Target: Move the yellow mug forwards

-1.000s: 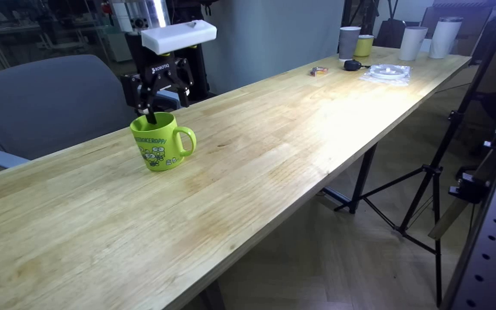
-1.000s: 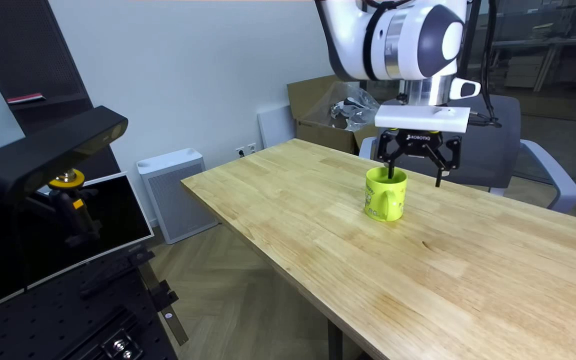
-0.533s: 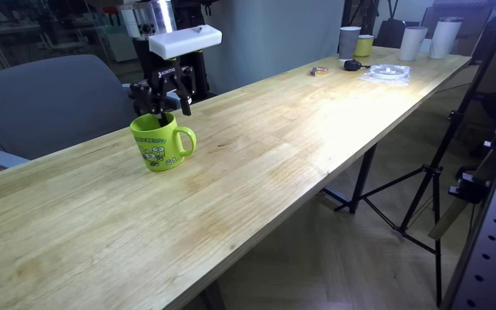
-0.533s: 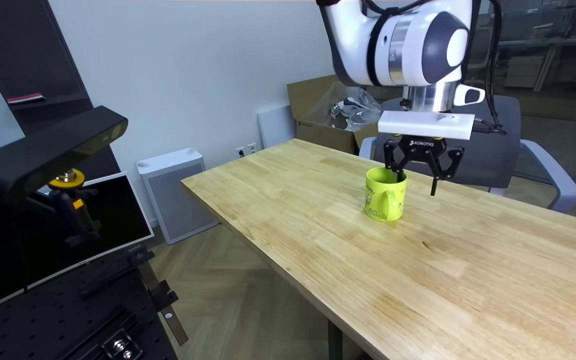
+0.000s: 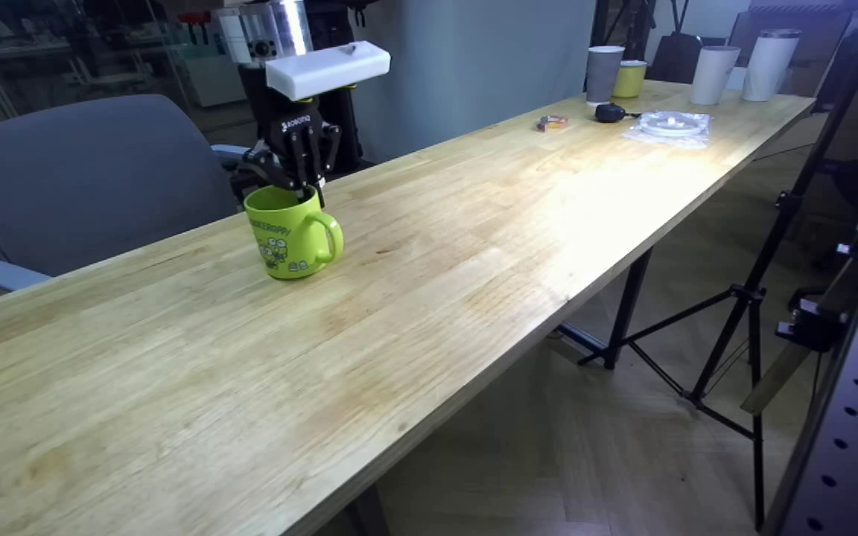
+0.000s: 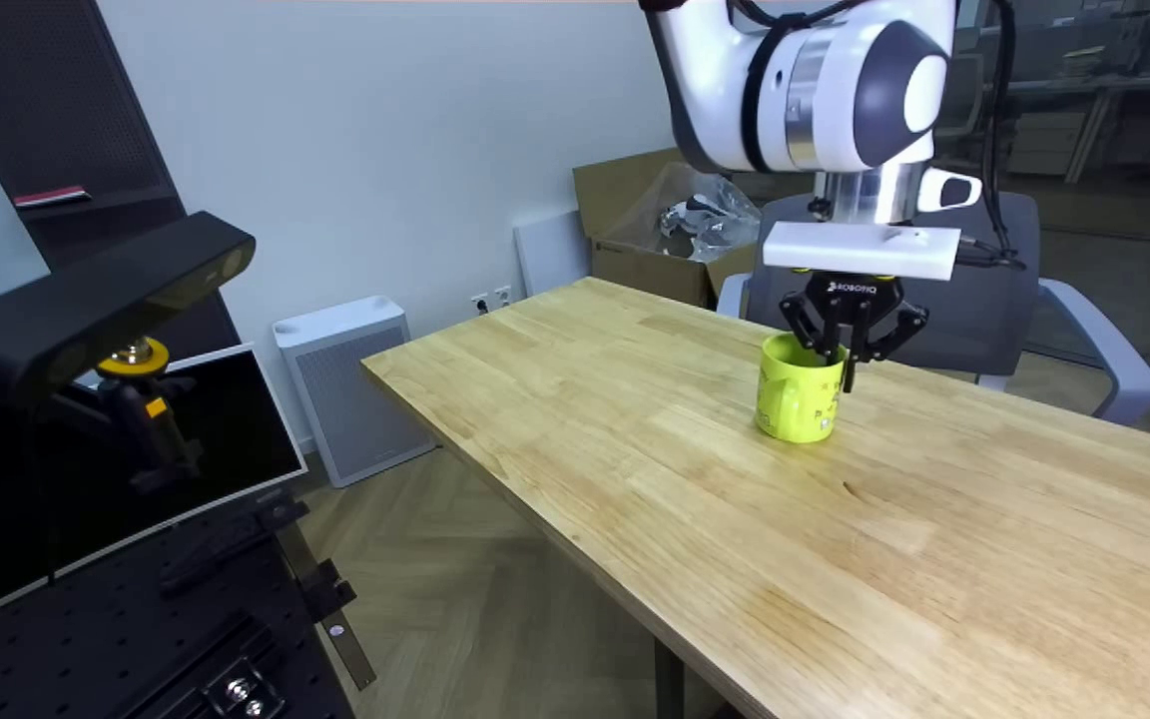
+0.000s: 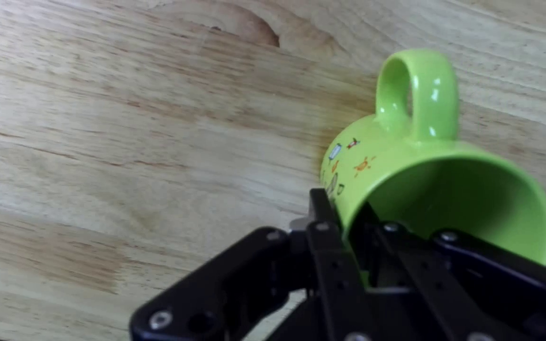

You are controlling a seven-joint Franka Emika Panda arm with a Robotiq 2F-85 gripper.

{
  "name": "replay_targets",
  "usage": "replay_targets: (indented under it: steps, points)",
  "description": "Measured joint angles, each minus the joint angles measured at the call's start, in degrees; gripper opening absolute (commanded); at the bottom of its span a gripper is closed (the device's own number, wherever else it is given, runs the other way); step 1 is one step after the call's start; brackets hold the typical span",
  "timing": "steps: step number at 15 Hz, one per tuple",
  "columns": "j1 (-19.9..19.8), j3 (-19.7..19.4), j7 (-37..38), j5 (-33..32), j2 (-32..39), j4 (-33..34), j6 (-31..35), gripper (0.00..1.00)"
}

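Observation:
The yellow mug (image 5: 280,242), glossy lime green with a printed cartoon, stands upright on the wooden table near its chair-side edge. Its loop handle (image 7: 432,94) points toward the top of the wrist view. From above, my gripper (image 7: 343,208) is clamped on the mug's wall at the rim. One finger lies inside the mug, and the other finger (image 7: 319,203) presses along the outside. An exterior view shows the same grip, with the gripper (image 6: 840,367) at the mug's (image 6: 797,404) right side. The inner fingertip is mostly hidden in the mug.
A grey chair (image 5: 94,179) sits right behind the table (image 5: 414,298). Far along the tabletop are a grey cup (image 5: 603,74), a small yellowish cup (image 5: 629,80), white cups (image 5: 714,74), a bagged white ring (image 5: 671,125) and a small packet (image 5: 551,123).
The gripper shifted sideways toward the mug's wall, and its fingers closed from wide apart onto it. The mug has slid slightly right in both exterior views and turned a little.

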Motion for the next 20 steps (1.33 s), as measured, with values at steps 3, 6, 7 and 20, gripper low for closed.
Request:
replay_targets:
  steps: [3, 6, 7, 20]
  points:
    - [-0.3, -0.3, 0.0, 0.1, 0.0, 0.1, -0.2, 0.02]
    - [-0.5, -0.6, 0.1, 0.1, 0.0, 0.2, -0.4, 0.02]
    - [-0.6, -0.8, 0.1, 0.1, 0.0, 0.3, -0.5, 0.02]
    - [-0.1, -1.4, 0.5, -0.1, -0.4, 6.2, -4.9, 0.02]
